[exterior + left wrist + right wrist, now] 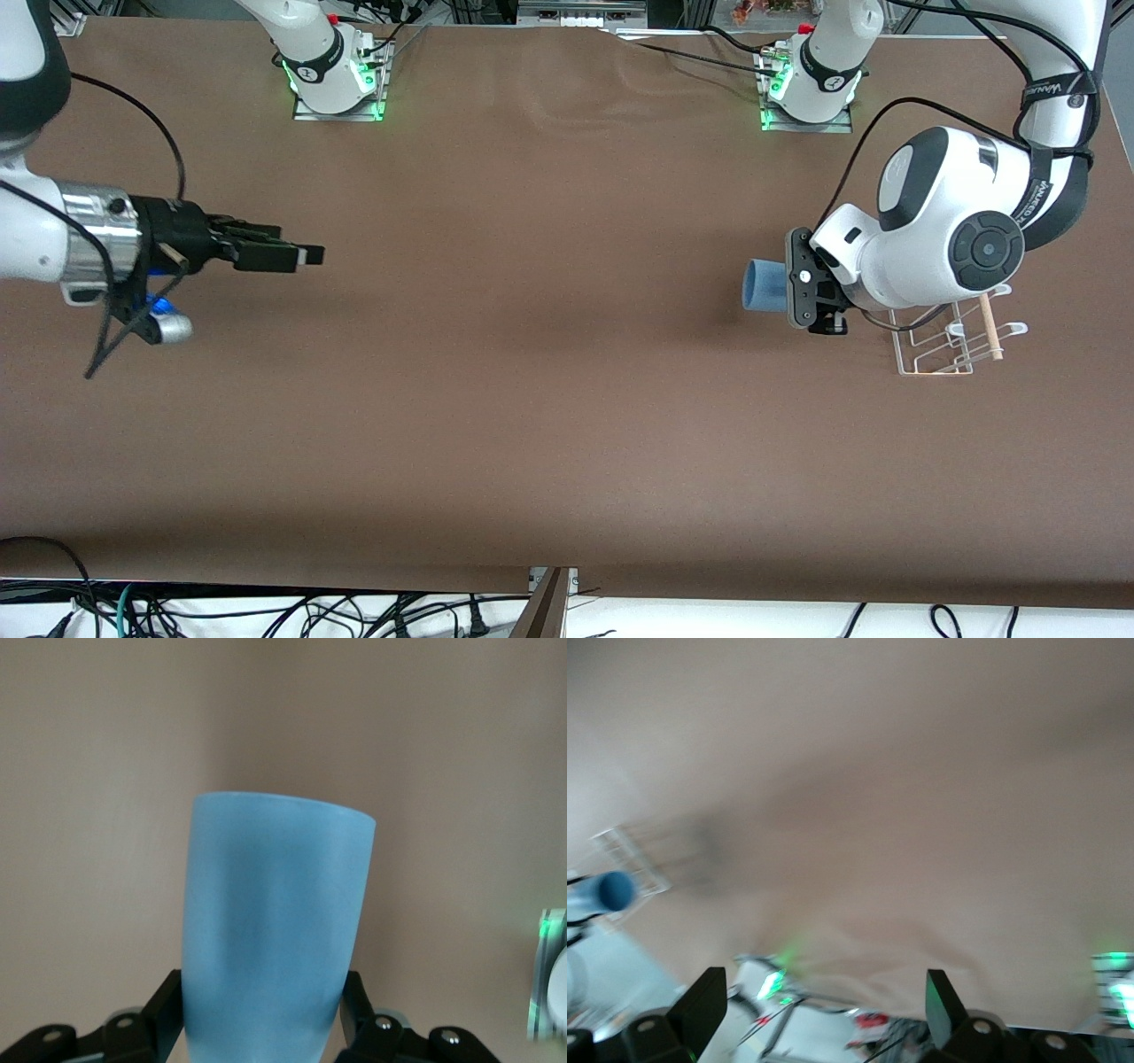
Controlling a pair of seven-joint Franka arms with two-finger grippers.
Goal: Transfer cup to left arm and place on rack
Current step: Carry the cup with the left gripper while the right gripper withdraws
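The light-blue cup is held on its side in my left gripper, up over the table beside the rack. In the left wrist view the cup fills the middle, with a black fingertip pressed to each side. The white wire rack with its wooden dowel stands at the left arm's end of the table, partly hidden by the left wrist. My right gripper is open and empty over the right arm's end of the table. In the right wrist view its fingertips stand wide apart, and the cup shows small.
The brown table stretches between the two arms. The arm bases stand at the edge farthest from the front camera. Cables hang below the nearest edge.
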